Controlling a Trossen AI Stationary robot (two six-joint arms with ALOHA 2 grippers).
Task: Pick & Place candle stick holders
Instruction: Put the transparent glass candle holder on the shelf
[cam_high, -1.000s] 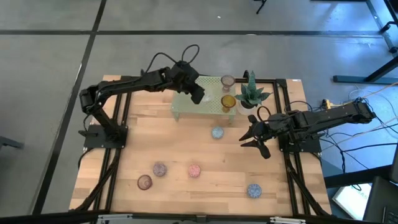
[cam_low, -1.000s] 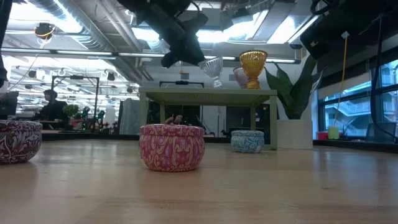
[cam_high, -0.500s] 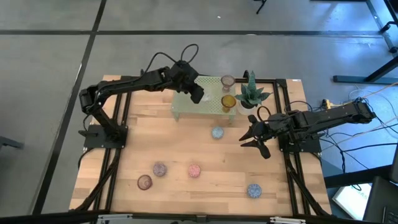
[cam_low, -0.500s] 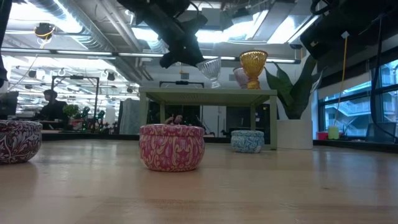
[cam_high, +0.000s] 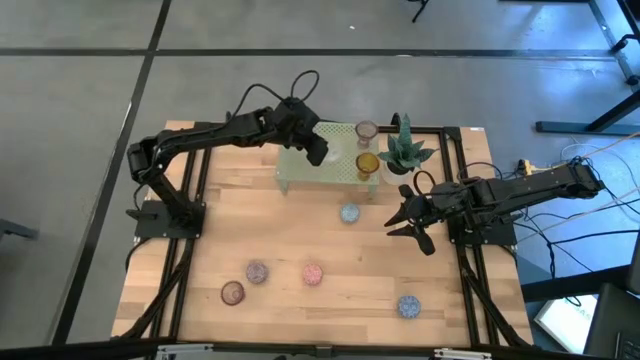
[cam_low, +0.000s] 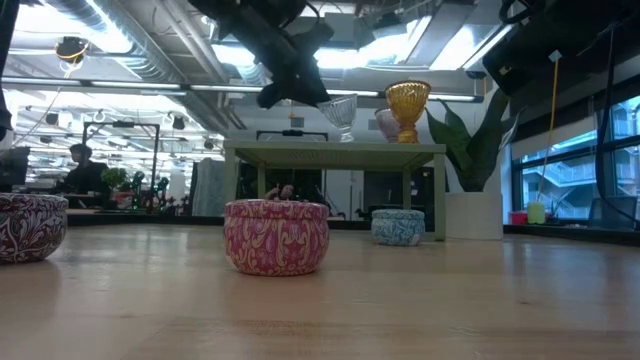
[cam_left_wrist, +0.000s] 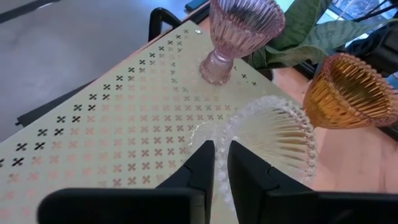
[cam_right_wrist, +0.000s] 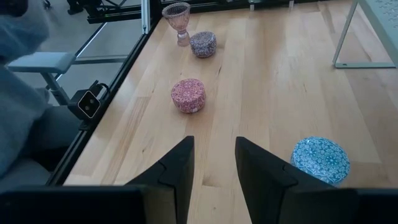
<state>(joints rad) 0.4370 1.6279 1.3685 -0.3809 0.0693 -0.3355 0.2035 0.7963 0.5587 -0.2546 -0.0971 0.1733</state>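
My left gripper (cam_high: 318, 152) is over the pale green perforated stand (cam_high: 300, 168), shut on a clear ribbed glass holder (cam_left_wrist: 273, 138). In the low view the clear holder (cam_low: 340, 110) is close over the stand's top (cam_low: 300, 148); I cannot tell whether its foot touches. A pink glass holder (cam_left_wrist: 235, 31) and an amber one (cam_left_wrist: 348, 93) stand on their feet on the stand. My right gripper (cam_high: 405, 222) is open and empty, well above the table at the right. A brownish glass holder (cam_high: 232, 292) stands near the front left. My left gripper pinches the clear holder's beaded rim (cam_left_wrist: 219, 144) on the side nearest the wrist, one finger (cam_left_wrist: 247, 167) inside the cup and one (cam_left_wrist: 200, 163) outside. The fingers come slanting down from the table's left. The holder sits about upright below them.
The spiky potted plant (cam_high: 405, 148) stands just right of the stand. Round patterned tins lie on the table: blue (cam_high: 349, 213), mauve (cam_high: 257, 271), pink (cam_high: 313, 273) and blue (cam_high: 408, 306). Bare wood lies between the stand and the tins.
My left gripper has sunk a little toward the stand's top with the clear holder. The holder has tipped from tilted to about upright. My right gripper has kept still.
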